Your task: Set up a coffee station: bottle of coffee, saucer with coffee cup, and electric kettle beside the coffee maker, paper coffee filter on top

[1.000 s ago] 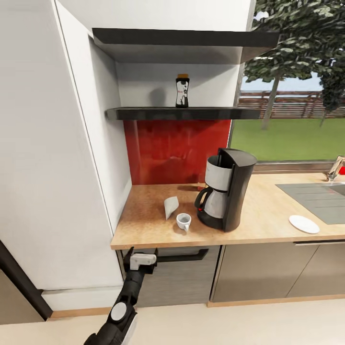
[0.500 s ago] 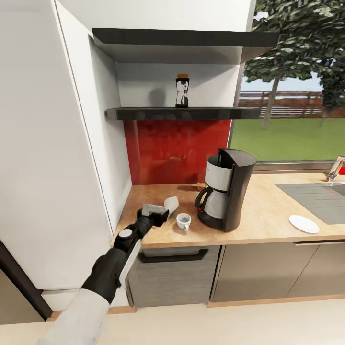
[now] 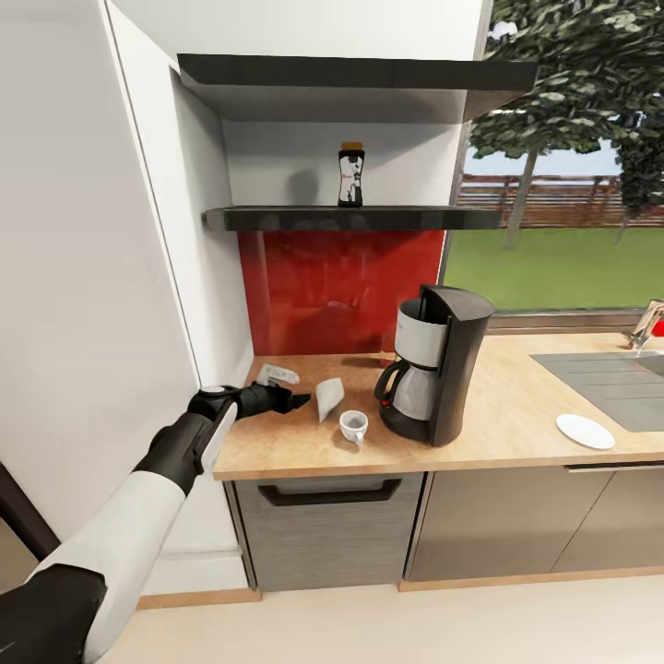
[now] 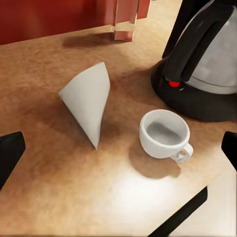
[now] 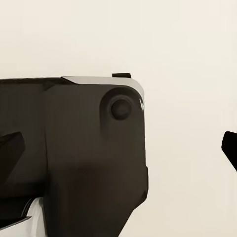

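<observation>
Now the left gripper point(image 3: 297, 400), risen from below the table point(image 3: 277, 443), is hovering wide open just short of the paper coffee filter point(image 3: 328, 397), apparently preparing to grasp it.

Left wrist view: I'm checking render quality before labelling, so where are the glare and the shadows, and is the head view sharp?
Left wrist view: a bright glare patch on the counter below the cup; soft shadows beside the cup and filter. Head view: slightly soft, the bottle label unreadable.
</observation>
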